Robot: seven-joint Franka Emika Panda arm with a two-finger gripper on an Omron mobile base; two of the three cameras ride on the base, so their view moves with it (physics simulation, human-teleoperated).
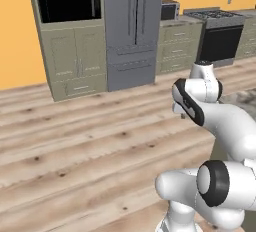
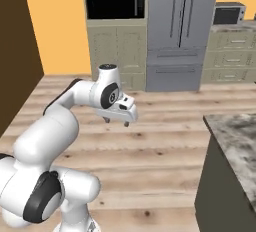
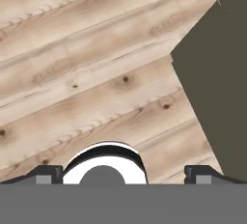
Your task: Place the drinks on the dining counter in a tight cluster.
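The drinks are out of view. A corner of the dining counter (image 2: 234, 135), with a grey-brown marbled top over a plain dark side panel, shows at the right, and a sliver of its top (image 1: 241, 97) appears behind the arm. In the hand view its dark side panel (image 3: 217, 73) rises at the right. My gripper (image 2: 116, 121) hangs over bare wooden floor, pointing down, well to the left of the counter. Its fingertips (image 3: 48, 173) stand wide apart with nothing between them, so it is open.
A grey fridge (image 1: 131, 31) stands at the far wall between beige cabinets holding a built-in oven (image 1: 67, 3) and a counter with a microwave (image 1: 170, 11) and a stove (image 1: 220, 38). A dark brown panel (image 2: 15, 51) rises at the left. Wooden floor (image 1: 75, 141) lies between.
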